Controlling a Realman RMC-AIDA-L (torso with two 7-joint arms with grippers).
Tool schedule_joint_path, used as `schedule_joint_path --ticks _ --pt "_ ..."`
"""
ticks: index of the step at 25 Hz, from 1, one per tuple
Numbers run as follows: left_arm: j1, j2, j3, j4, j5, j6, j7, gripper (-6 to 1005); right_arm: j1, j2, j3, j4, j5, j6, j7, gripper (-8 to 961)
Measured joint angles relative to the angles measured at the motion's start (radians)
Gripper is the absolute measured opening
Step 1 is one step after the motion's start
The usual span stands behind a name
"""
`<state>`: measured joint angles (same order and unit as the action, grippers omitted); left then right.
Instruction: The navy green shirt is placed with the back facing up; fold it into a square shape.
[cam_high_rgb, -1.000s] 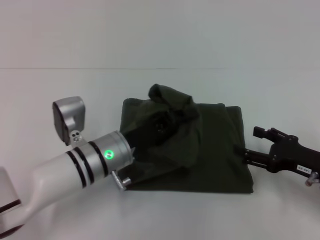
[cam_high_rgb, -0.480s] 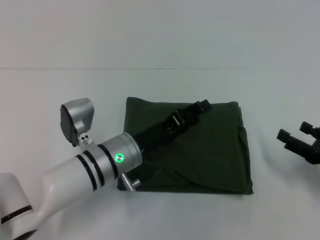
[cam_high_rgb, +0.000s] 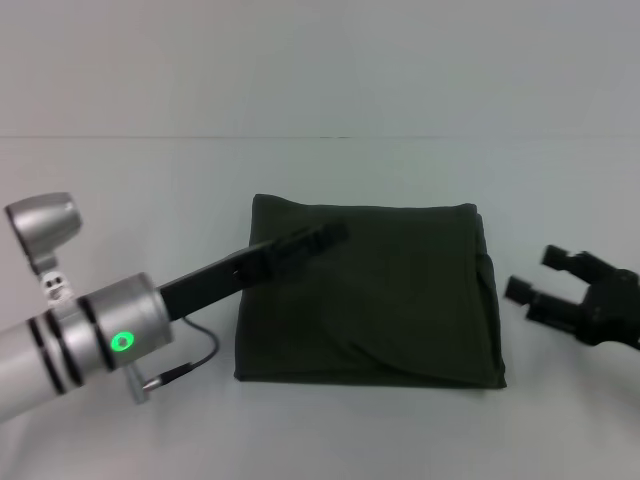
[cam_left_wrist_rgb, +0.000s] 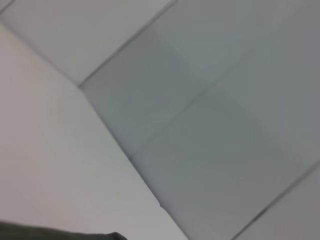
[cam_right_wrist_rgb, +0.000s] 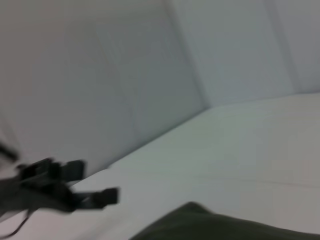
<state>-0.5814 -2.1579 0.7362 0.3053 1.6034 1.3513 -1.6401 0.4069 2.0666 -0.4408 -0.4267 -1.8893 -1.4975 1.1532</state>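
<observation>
The navy green shirt (cam_high_rgb: 380, 300) lies flat in the middle of the white table, folded into a rough square with its plain side up. It also shows as a dark edge in the right wrist view (cam_right_wrist_rgb: 225, 227) and as a sliver in the left wrist view (cam_left_wrist_rgb: 60, 235). My left gripper (cam_high_rgb: 328, 236) reaches in from the left and hovers over the shirt's far left part. In the right wrist view (cam_right_wrist_rgb: 92, 182) its fingers stand apart and empty. My right gripper (cam_high_rgb: 540, 275) is open and empty, just off the shirt's right edge.
The white table (cam_high_rgb: 120, 200) runs back to a pale wall. A thin black cable (cam_high_rgb: 190, 360) hangs under my left wrist near the shirt's near left corner. The shirt's right edge has a small ripple (cam_high_rgb: 488, 270).
The bunched fabric my left gripper held has been laid down and released; the shirt now lies flat. The left arm has pulled back to the left. The right gripper moved off the shirt's right edge.
</observation>
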Motion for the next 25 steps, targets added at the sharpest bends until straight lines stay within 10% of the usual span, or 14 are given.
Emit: schedule_joint_path --ticks 7,25 --pt "0.166 0.038 0.076 0.248 0.047 0.185 0.277 910 0.028 0.028 -0.162 -0.082 -0.004 -0.084 -0.125 946" --pt "0.344 0.008 -0.118 0.422 0.284 0.410 0.487 907 -0.081 0.028 -0.096 0.002 0.005 -0.123 -0.294 946"
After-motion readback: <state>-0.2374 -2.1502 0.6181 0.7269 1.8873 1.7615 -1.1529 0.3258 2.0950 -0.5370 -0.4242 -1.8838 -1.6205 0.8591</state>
